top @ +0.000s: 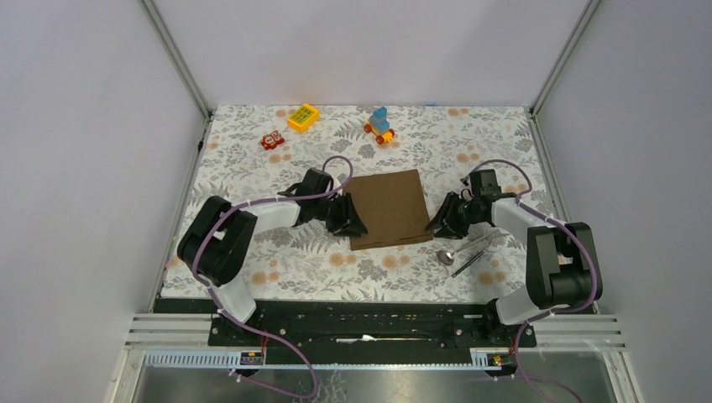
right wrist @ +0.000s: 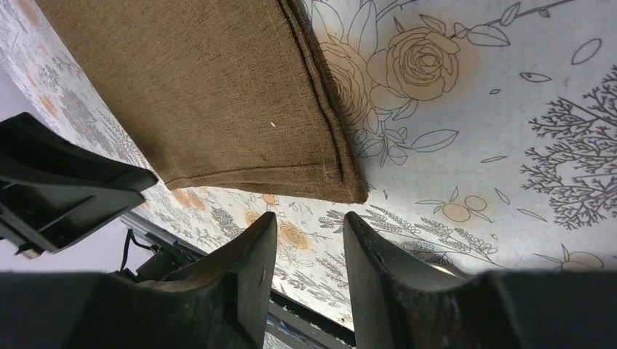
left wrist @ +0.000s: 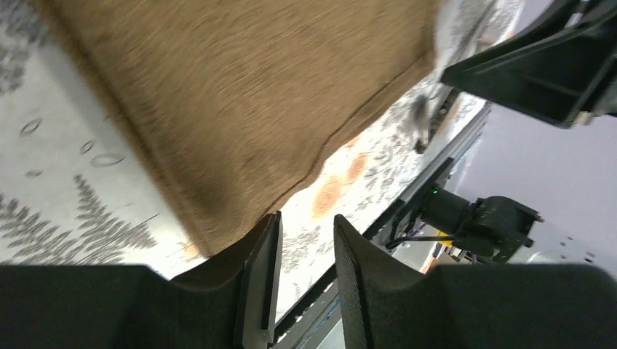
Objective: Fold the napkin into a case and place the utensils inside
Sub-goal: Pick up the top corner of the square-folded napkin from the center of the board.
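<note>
You are at the folding step: the napkin (top: 386, 207) lies folded flat at centre. The left gripper (top: 351, 225) and right gripper (top: 438, 227) stand spread and empty at its near corners. Next, pinch both corners cleanly. The spoon (top: 447, 255) and stick (top: 468, 263) lie just right of it.

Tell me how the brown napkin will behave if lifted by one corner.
Likely floppy: the napkin is woven cloth with a wavy near edge. Lifted by a corner, it would probably droop and its layers part, since nothing pins them. Its coarse weave may drag on the tablecloth.
</note>
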Motion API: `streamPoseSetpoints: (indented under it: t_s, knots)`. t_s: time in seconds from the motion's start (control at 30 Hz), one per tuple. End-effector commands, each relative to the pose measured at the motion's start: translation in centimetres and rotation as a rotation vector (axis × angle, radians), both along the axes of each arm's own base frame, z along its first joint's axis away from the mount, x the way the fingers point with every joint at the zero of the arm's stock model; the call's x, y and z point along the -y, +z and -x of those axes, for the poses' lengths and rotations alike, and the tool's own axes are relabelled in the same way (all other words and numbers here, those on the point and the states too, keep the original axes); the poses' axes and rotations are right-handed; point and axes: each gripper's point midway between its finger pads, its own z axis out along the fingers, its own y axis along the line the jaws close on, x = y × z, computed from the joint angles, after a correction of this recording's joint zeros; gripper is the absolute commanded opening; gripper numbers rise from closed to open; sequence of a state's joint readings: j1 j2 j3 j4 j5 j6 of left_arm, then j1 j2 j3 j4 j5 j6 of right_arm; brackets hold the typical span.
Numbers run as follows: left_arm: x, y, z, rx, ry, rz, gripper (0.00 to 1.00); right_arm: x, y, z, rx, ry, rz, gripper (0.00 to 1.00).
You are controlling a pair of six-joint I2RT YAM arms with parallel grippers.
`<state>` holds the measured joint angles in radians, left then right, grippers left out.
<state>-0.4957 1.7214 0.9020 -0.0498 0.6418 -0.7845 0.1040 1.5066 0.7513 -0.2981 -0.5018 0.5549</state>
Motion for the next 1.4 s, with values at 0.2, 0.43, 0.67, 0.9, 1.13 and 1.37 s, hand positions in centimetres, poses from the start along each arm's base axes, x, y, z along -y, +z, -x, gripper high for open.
streamPoseSetpoints:
  t_s: [0.2, 0.43, 0.67, 0.9, 1.13, 1.37]
  knots:
    - [-1.2, -1.4, 0.6, 0.046, 0.021, -0.047, 0.33, -0.2, -0.8, -1.4, 0.039, 0.039, -0.025, 0.42]
    - [-1.4, -2.8, 1.4, 0.013, 0.023, -0.074, 0.32, -0.3, -1.7, -1.4, 0.029, 0.049, -0.025, 0.43]
    - [-2.0, -3.8, 2.0, -0.007, 0.029, -0.096, 0.31, -0.5, -0.7, -1.7, 0.056, 0.048, -0.041, 0.41]
    - [-2.2, -3.9, 2.2, -0.009, 0.032, -0.101, 0.3, 0.0, 0.7, -1.9, 0.087, 0.055, -0.01, 0.43]
    - [-2.2, -3.9, 2.4, -0.013, 0.032, -0.099, 0.3, -0.3, 0.4, -2.0, 0.078, 0.056, -0.025, 0.42]
    - [-2.2, -4.0, 2.5, -0.019, 0.031, -0.099, 0.3, -0.4, -0.8, -1.8, 0.056, 0.062, -0.031, 0.42]
